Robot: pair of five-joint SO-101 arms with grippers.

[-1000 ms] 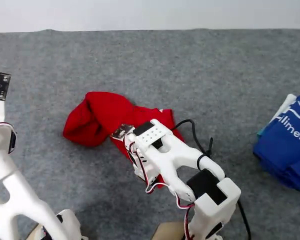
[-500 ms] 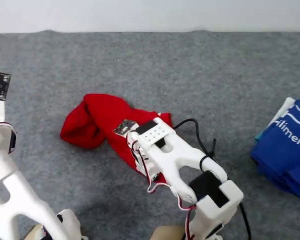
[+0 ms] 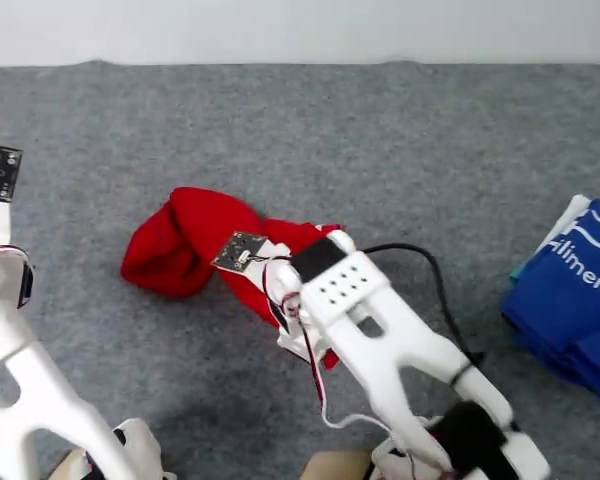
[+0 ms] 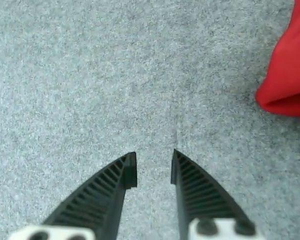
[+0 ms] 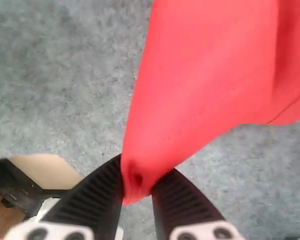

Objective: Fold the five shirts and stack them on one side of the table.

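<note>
A crumpled red shirt [image 3: 185, 245] lies near the middle of the grey table. My right gripper [image 5: 138, 181] is shut on a pinched fold of that red shirt [image 5: 205, 80], which hangs stretched from its fingers above the carpet. In the high view the right arm [image 3: 380, 340] stands over the shirt's near right part and hides it. My left gripper [image 4: 152, 167] hovers open over bare grey felt, with the red shirt's edge [image 4: 287, 80] off to one side. Folded blue shirts [image 3: 570, 300] are stacked at the table's right edge.
The grey felt table [image 3: 400, 150] stretches wide behind the red shirt. The left arm's white body [image 3: 20, 380] stands at the near left. A black cable [image 3: 430, 280] runs along the right arm.
The right arm has lifted with the red shirt's fold in its fingers. The shirt's bunched left part has barely shifted. The left arm has kept still.
</note>
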